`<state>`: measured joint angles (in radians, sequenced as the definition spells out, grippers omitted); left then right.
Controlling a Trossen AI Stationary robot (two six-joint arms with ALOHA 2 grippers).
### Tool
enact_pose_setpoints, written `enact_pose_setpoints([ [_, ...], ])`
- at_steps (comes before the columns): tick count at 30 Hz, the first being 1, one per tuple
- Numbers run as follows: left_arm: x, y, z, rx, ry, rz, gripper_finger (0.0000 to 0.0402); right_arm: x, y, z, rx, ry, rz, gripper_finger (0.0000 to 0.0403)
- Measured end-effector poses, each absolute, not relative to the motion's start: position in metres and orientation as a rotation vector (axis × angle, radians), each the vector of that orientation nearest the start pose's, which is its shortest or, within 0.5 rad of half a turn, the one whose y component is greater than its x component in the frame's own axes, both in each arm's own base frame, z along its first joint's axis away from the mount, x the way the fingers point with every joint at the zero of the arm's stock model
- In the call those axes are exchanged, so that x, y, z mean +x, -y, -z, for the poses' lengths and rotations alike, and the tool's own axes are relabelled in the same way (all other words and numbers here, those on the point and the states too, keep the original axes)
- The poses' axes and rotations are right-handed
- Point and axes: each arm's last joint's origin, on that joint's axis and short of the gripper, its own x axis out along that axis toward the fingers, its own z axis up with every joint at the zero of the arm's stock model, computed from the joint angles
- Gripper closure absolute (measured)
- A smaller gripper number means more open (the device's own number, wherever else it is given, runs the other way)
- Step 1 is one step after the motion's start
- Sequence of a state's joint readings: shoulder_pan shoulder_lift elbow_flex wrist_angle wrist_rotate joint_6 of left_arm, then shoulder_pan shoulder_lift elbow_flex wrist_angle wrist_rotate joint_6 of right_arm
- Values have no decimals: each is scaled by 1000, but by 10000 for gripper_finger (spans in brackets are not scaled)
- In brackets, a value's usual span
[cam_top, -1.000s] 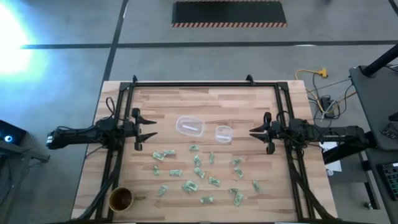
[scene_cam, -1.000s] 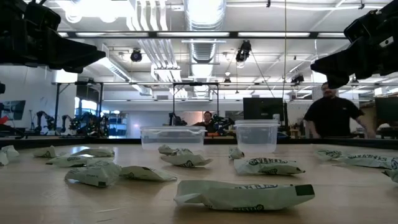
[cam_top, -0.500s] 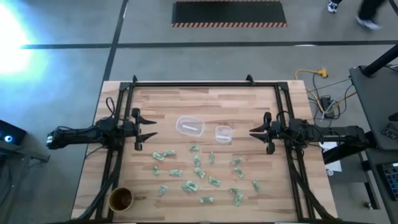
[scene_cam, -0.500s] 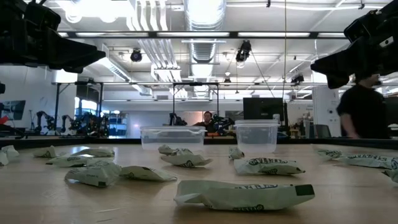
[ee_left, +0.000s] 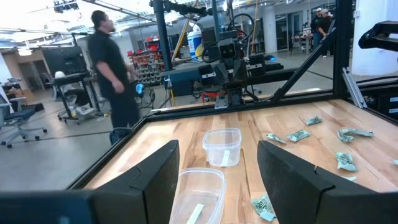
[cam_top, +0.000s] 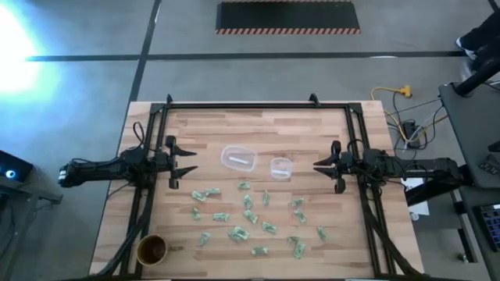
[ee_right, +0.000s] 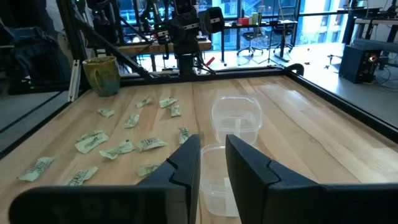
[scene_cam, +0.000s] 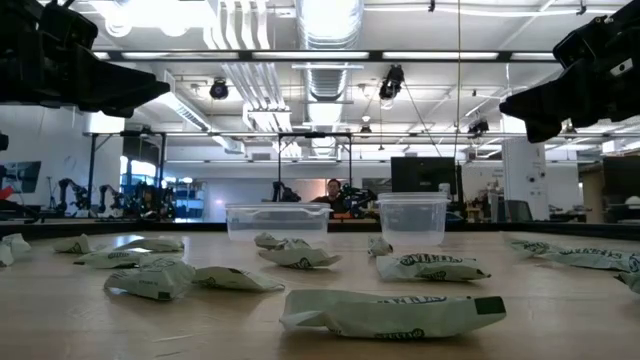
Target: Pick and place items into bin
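Observation:
Several small pale green and white wrapped pieces point(cam_top: 250, 215) lie scattered flat on the near half of the wooden table; they also show in the low view point(scene_cam: 390, 312). Two clear plastic bins stand at the table's middle, a larger one point(cam_top: 239, 158) and a smaller one point(cam_top: 280, 168). My left gripper point(cam_top: 195, 161) point(ee_left: 217, 148) hovers open at the table's left side, pointing toward the bins. My right gripper point(cam_top: 314, 164) point(ee_right: 212, 138) hovers at the right side, facing the smaller bin point(ee_right: 235, 121), with only a narrow gap between its fingers. Neither touches anything.
A round brown cup point(cam_top: 151, 250) stands at the table's near left corner. A black frame point(cam_top: 238, 104) runs around the table's edges. The tabletop beyond the bins point(cam_top: 258, 125) is bare wood. A person point(ee_left: 112, 68) stands beyond the table in the left wrist view.
Both arms and all pieces have kept still. A person behind the table's far side has walked off to the right, out of the low view.

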<state>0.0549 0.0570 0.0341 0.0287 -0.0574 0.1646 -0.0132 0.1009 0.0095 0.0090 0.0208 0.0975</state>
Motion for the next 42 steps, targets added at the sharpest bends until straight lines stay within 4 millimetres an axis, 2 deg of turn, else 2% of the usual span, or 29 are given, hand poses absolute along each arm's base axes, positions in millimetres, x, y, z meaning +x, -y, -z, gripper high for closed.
enact_pose_setpoints([
  [16, 99, -7, -174, 165, 4, -113, 201, 103, 2, -159, 97, -81, 38, 335],
  [24, 99, -7, -183, 164, 97, -121, 201, 103, 2, -163, 54, -43, 36, 335],
  [29, 97, -7, -192, 164, 186, -128, 201, 103, 2, -168, 83, 4, 35, 335],
  [34, 95, -7, -200, 163, 278, -134, 201, 103, 2, -180, 131, 133, 26, 335],
  [37, 95, -7, -203, 136, 302, -132, 201, 103, 2, -181, 195, 142, 21, 335],
  [42, 95, -7, -202, 101, 303, -127, 201, 102, 2, -182, 179, 157, 20, 335],
])
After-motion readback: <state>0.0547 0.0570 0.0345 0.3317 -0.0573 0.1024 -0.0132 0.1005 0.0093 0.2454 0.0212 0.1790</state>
